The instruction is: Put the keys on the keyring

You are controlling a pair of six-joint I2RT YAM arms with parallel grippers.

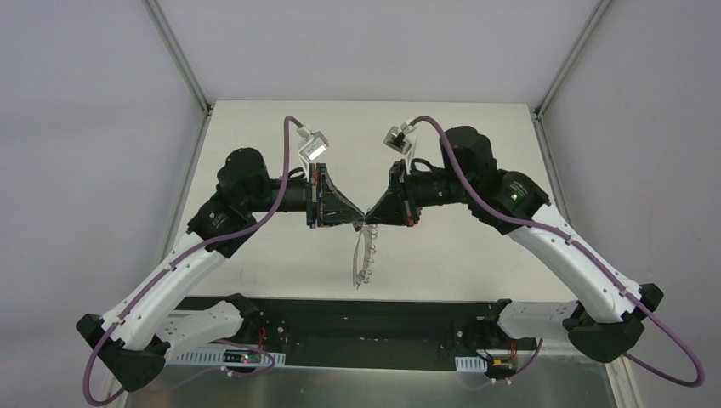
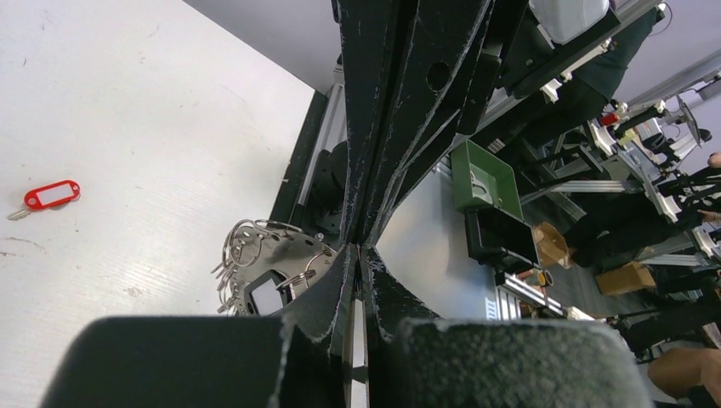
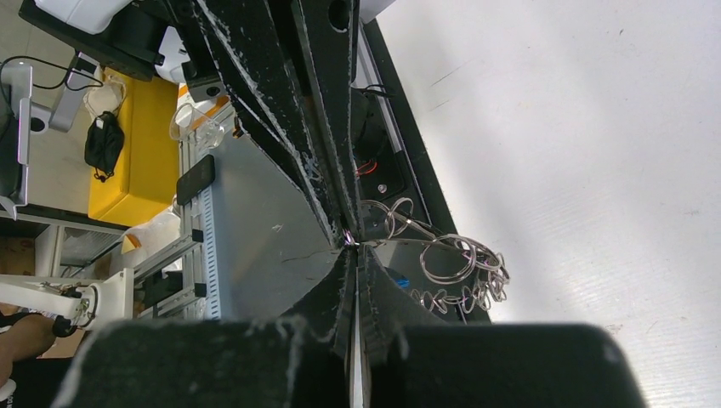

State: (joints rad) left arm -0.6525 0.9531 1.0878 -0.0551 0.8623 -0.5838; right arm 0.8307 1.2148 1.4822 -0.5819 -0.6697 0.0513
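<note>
The red key is lying flat on the worktop, well apart from everything else; which edge it is nearest I cannot tell. The left gripper is reaching in over the middle of the worktop with its fingers pressed together, tip to tip against the other arm's. They are catching some wire.

The keyring is hanging from that meeting point, dangling toward the near edge. A dark-headed key appears to be sitting among its silvery pieces.

The right gripper is clamping its fingers on the keyring's thin wire.

The pinch is narrow, so the wire may be slipping. If the two arms pull against each other, the ring could twist free and drop.
</note>
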